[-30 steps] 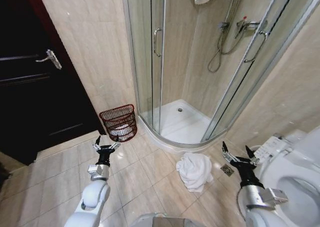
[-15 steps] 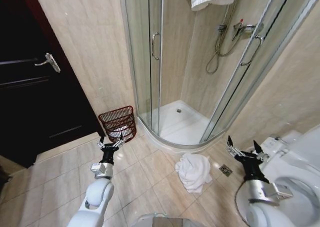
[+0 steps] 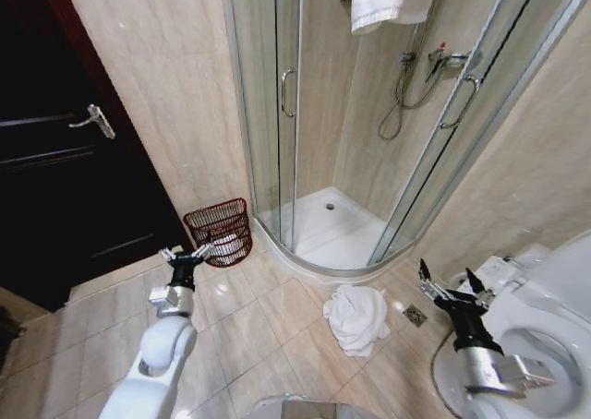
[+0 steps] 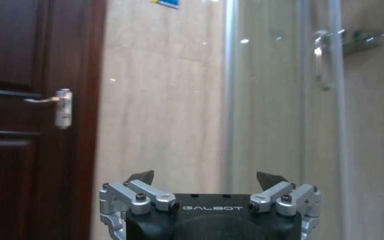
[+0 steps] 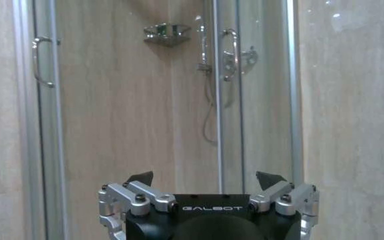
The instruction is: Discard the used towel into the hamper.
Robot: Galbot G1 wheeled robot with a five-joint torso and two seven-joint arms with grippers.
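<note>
Towel [image 3: 359, 317] – tiled floor [image 3: 268, 317] (crumpled)

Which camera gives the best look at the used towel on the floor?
The head view. The towel lies crumpled on the floor tiles in front of the shower stall, fully visible, with the hamper off to its left by the wall. The left and right wrist views point at the door, wall and shower glass instead of the floor.

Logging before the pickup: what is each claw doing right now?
Left claw: open, empty, near the reddish-brown wire hamper.
Right claw: open, empty.
</note>
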